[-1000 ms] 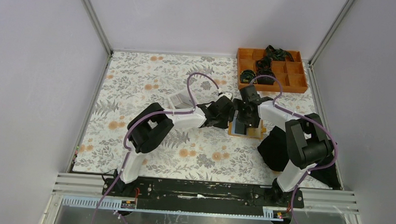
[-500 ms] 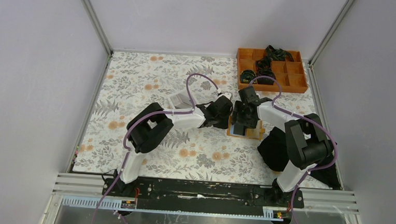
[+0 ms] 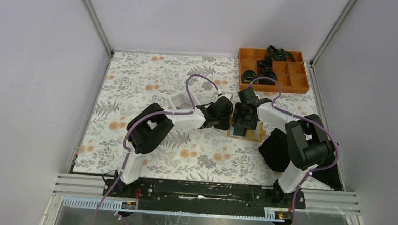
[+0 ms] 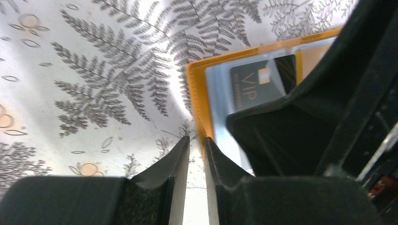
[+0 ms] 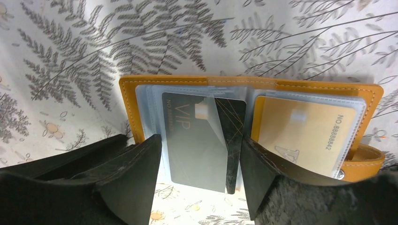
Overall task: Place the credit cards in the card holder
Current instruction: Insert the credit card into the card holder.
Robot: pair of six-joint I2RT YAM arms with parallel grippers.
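From above, the right pincer (image 3: 244, 118) covers most of the card holder (image 3: 259, 133), and what lies in the orange tray (image 3: 297, 83) at 1 o'clock is too small to name. In the right wrist view its fingers (image 5: 136, 178) stand at the left and right sides of the dark card (image 5: 197, 140). Whether the left pincer (image 4: 197, 143) nips the holder's rim we cannot tell.

The orange-tan card holder (image 5: 300, 85) was laid open and flat on the tabletop (image 5: 70, 47), its clear sleeves turned upward. A black card (image 5: 187, 140) marked VIP was partly covered by one sleeve. A gold card (image 5: 300, 136) was lodged in the neighbouring sleeve, beside the clasp strap (image 5: 361, 161).
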